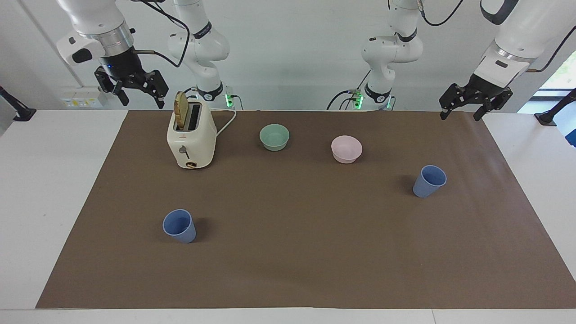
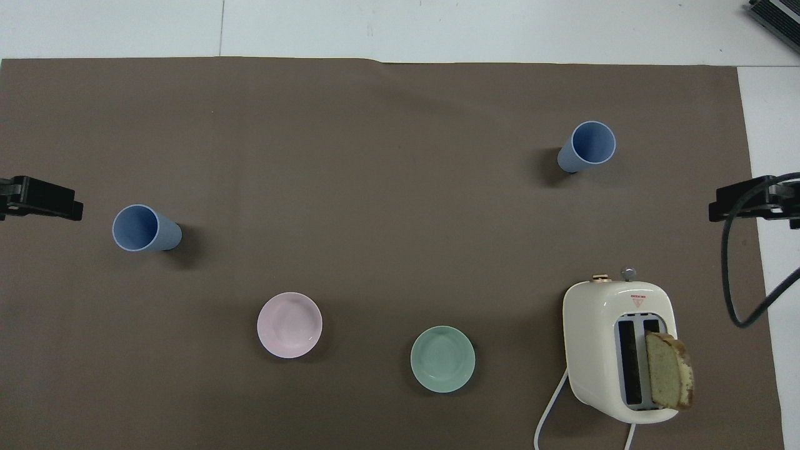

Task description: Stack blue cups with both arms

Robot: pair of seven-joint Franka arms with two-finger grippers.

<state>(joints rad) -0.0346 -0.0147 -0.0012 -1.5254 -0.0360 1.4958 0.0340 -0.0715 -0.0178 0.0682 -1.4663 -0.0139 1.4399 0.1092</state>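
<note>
Two blue cups stand upright and apart on the brown mat. One cup (image 1: pixel 429 181) (image 2: pixel 145 228) is toward the left arm's end. The other cup (image 1: pixel 179 226) (image 2: pixel 585 146) is toward the right arm's end and farther from the robots. My left gripper (image 1: pixel 459 116) is open and empty, raised over the mat's edge at the left arm's end; its tip shows in the overhead view (image 2: pixel 40 199). My right gripper (image 1: pixel 141 103) is open and empty, raised beside the toaster; it also shows in the overhead view (image 2: pixel 747 201). Both arms wait.
A cream toaster (image 1: pixel 191 137) (image 2: pixel 619 347) with a slice of bread sticking up stands near the robots at the right arm's end. A mint-green bowl (image 1: pixel 274 137) and a pale pink bowl (image 1: pixel 346 149) sit between the toaster and the left arm's cup.
</note>
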